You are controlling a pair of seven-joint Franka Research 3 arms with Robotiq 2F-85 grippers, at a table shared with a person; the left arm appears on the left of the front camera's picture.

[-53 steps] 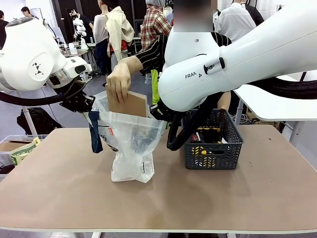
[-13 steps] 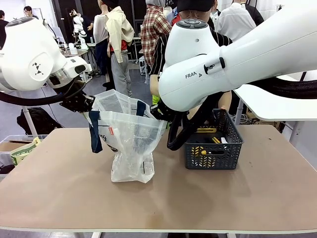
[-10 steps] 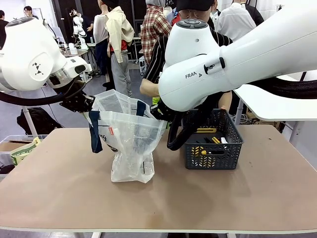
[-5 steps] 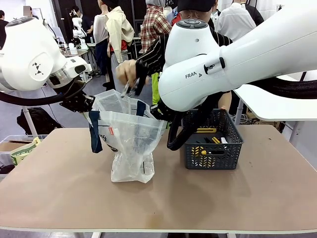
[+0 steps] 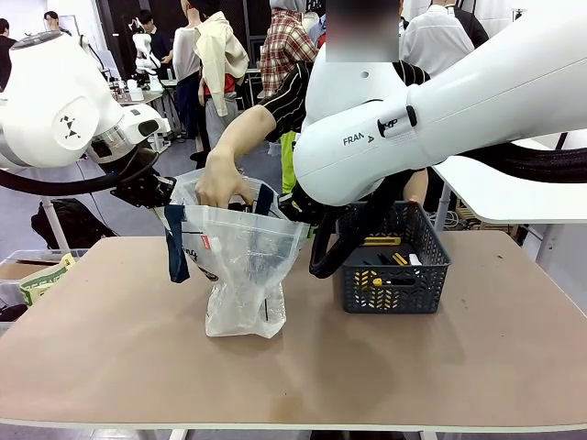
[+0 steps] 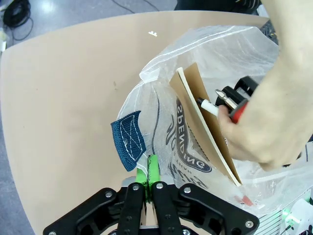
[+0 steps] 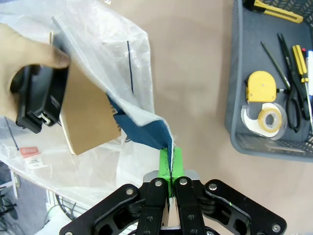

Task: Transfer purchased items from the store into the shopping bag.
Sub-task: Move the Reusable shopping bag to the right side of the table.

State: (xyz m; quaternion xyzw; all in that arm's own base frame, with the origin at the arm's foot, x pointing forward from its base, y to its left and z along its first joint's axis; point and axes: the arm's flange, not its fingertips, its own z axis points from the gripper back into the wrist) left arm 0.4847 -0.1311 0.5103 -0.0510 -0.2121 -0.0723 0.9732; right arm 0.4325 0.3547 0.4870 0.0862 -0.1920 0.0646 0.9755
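Both arms hold the shopping bag open near the table's far edge. The left gripper is pinched on its rim and the right gripper is clamped on a navy handle. A brown card is already inside, and the person's hand lowers a chunky black item in. The basket beside it holds a utility knife, tape measure, tape roll and scissors, so I judge the task roughly midway.

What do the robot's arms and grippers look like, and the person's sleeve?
The left arm and right arm are glossy white with black cables; the right reads FRAN. The left gripper and right gripper are black with green pads. The sleeve is dark with thin pale stripes.
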